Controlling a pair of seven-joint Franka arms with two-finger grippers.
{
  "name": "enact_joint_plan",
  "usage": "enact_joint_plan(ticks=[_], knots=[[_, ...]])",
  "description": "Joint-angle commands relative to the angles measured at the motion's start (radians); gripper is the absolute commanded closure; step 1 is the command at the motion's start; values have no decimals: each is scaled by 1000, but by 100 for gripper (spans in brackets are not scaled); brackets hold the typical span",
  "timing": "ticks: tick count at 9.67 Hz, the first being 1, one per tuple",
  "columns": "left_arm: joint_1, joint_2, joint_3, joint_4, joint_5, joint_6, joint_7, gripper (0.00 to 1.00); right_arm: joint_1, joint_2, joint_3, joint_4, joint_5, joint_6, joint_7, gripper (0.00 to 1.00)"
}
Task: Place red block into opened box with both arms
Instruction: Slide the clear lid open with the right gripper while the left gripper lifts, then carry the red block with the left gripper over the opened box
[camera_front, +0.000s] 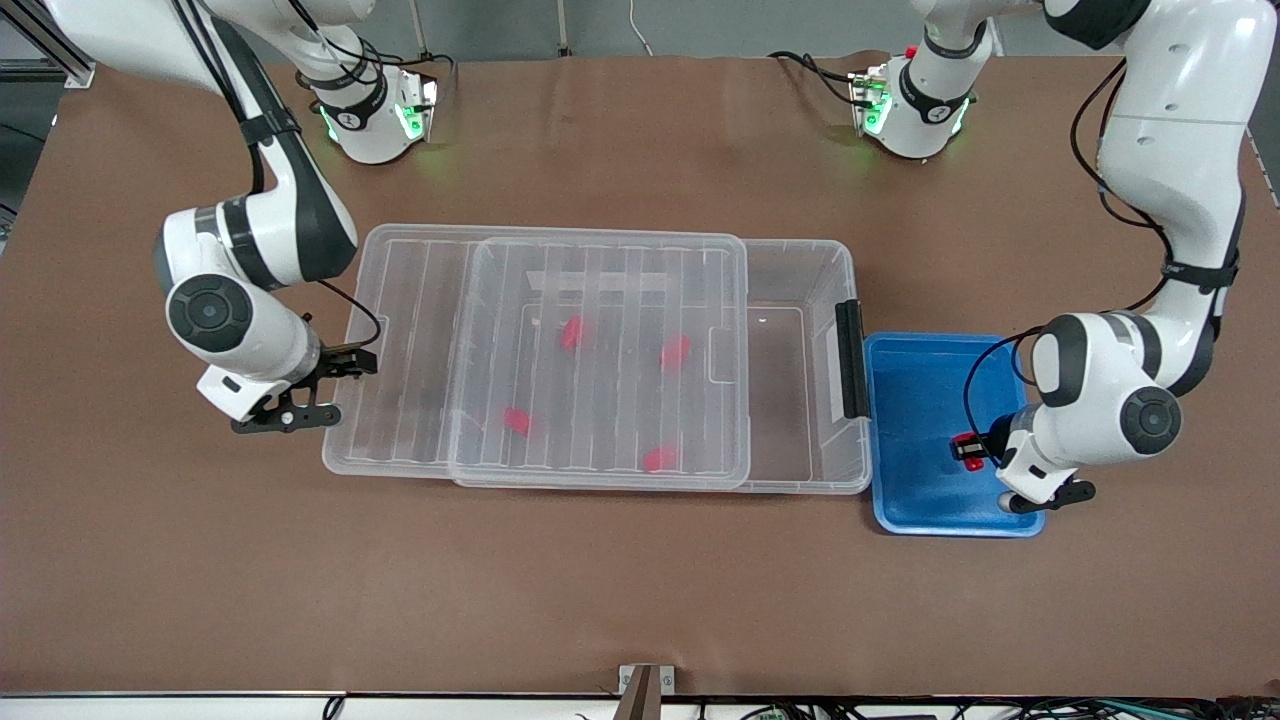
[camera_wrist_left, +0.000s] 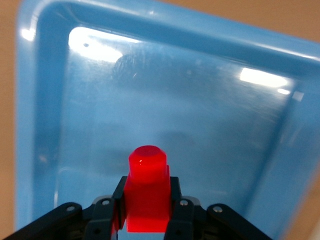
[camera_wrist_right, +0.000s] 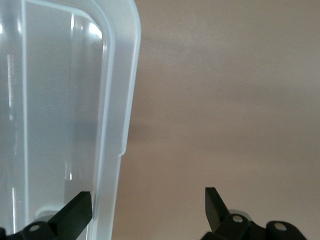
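My left gripper (camera_front: 968, 449) (camera_wrist_left: 147, 206) is shut on a small red block (camera_front: 965, 441) (camera_wrist_left: 147, 192), low inside the blue tray (camera_front: 915, 385) (camera_wrist_left: 200, 100). The block stands upright between the two fingers, its rounded stud pointing away from the wrist. The clear box (camera_front: 800, 255) lies mid-table. Its ribbed lid (camera_front: 600, 290) is slid toward the right arm's end, so the part by the black latch (camera_front: 850, 360) is uncovered. My right gripper (camera_front: 335, 390) (camera_wrist_right: 148, 205) is open at that end of the box, one finger over the plastic rim (camera_wrist_right: 117, 100) and one over the table.
Several more red blocks (camera_front: 571, 333) lie in the box under the lid. The blue tray stands against the latch end of the box, toward the left arm's end of the table. Brown table surface (camera_front: 640, 600) surrounds both containers.
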Motion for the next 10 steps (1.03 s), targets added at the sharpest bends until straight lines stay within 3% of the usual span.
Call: enact_joint_plan(ticks=[1,3,5,6,10], knots=[[-10,-161,-73,-29,-1,-190,-69,100,-10,-19,-12,-1,-25,-33,-45,0],[-10,-220,-196,-35,1,-260,-217,100,-21,-19,-17,-1,-25,-42,-63,0],[-39,-211,-319,-48,21,-254,-409,100,-22,-27,-48,2,-25,-50,-112,0],[-87,-207,-321,-64,45,-236,-418,100,-22,-27,-57,13,-25,-60,-134,0],[-200,-165,-319,-196,55,35,-424,100,-24,-25,-68,33,-23,-79,-137,0]])
